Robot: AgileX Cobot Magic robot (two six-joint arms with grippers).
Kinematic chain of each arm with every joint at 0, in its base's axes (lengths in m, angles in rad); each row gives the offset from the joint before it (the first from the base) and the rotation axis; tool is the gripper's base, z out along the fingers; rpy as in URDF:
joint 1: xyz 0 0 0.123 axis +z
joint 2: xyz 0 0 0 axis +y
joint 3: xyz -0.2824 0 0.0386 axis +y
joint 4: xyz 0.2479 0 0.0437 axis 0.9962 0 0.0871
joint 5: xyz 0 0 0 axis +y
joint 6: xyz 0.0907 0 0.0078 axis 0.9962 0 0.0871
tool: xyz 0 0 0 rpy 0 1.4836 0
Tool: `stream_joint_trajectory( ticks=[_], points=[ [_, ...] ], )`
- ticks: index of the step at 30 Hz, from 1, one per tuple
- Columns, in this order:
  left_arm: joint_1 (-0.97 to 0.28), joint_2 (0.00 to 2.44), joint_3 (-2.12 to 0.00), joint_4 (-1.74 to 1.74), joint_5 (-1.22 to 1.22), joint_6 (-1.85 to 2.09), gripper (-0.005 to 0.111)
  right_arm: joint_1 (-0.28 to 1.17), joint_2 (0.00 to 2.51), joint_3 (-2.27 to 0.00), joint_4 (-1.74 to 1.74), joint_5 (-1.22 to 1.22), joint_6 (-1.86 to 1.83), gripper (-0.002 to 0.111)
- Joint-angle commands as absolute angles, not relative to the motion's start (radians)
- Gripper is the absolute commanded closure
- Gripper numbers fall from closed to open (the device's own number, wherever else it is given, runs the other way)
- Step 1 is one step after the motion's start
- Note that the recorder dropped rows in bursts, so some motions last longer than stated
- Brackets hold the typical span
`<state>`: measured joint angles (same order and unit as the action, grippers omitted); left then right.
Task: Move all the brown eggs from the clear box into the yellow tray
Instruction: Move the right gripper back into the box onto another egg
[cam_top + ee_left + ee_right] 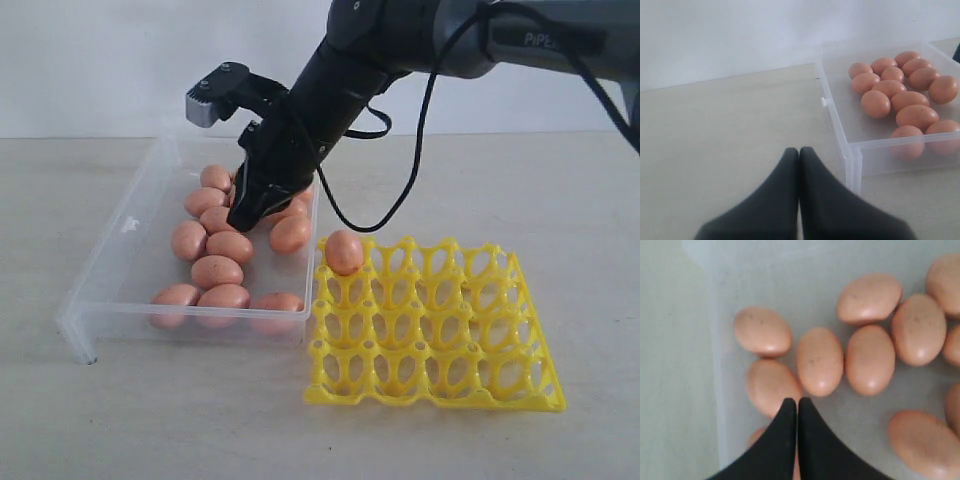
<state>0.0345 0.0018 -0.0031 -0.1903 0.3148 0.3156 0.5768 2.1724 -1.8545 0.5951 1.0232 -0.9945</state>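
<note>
Several brown eggs (pixel 230 246) lie loose in the clear box (pixel 118 238) on the left of the exterior view. One brown egg (pixel 344 251) sits in the far left corner cup of the yellow tray (pixel 430 325). My right gripper (pixel 240 218) reaches across into the box and hangs shut and empty just above the eggs (pixel 819 360); its tips (pixel 797 402) meet over one egg (pixel 771 386). My left gripper (pixel 799 151) is shut with nothing in it, high over bare table beside the box's corner (pixel 852 155). It does not show in the exterior view.
The yellow tray stands right against the clear box's right wall. A black cable (pixel 415 150) loops down from the right arm above the tray's far edge. A white wall (pixel 100 60) closes the back of the table.
</note>
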Motion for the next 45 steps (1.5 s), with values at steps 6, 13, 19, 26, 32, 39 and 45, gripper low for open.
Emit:
stream_joint_trajectory(
  ticks=[6, 13, 19, 26, 32, 39, 45],
  points=[
    [0.026, 0.000, 0.000, -0.198, 0.311, 0.306, 0.111, 0.682, 2.228, -1.866, 0.491, 0.802, -1.103, 0.060],
    [0.026, 0.000, 0.000, -0.198, 0.311, 0.306, 0.111, 0.708, 2.281, -1.866, 0.433, 0.658, -1.026, 0.059],
    [0.026, 0.000, 0.000, -0.198, 0.311, 0.306, 0.111, 0.708, 2.312, -1.866, 0.353, 0.756, -0.975, 0.055],
    [0.026, 0.000, 0.000, -0.198, 0.311, 0.306, 0.111, 0.708, 2.316, -1.866, 0.353, 0.722, -0.975, 0.047],
    [0.026, 0.000, 0.000, -0.198, 0.311, 0.306, 0.111, 0.708, 2.340, -1.866, 0.353, 0.724, -0.988, 0.047],
    [0.026, 0.000, 0.000, -0.198, 0.311, 0.306, 0.111, 0.708, 2.384, -1.866, 0.346, 0.714, -1.004, 0.048],
    [0.026, 0.000, 0.000, -0.198, 0.311, 0.306, 0.111, 0.708, 2.385, -1.866, 0.361, 0.655, -0.995, 0.074]
  ],
)
